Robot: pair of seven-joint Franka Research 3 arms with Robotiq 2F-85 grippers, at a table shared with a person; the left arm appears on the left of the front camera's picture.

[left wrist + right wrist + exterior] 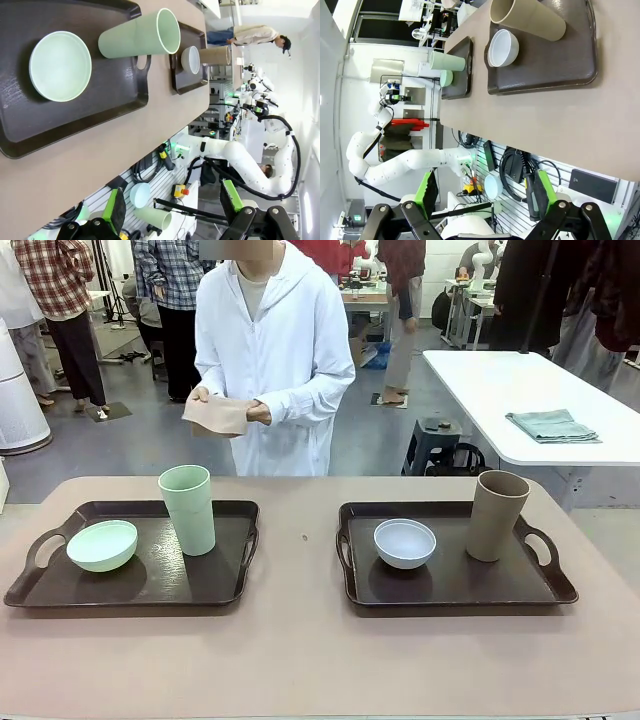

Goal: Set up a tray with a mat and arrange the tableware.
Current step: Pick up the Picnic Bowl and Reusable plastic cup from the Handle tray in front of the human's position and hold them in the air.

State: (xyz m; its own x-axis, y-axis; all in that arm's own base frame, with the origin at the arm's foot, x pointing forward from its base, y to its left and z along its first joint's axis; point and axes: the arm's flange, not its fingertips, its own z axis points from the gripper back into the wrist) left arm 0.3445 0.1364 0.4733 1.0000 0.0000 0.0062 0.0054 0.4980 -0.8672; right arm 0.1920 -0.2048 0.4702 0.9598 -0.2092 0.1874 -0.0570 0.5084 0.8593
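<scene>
Two dark brown trays sit on the tan table. The left tray holds a pale mint bowl and a pale green tumbler. On the right tray are a white bowl and a tan-brown tumbler. Across the table a person holds a folded beige mat in both hands. My left gripper is open, hanging off the near table edge, with the left tray ahead of it. My right gripper is open too, short of the right tray.
A white table at the back right carries a folded grey-green cloth. A dark stool stands beside it. Bare tabletop lies between and in front of the trays. Other people stand farther back.
</scene>
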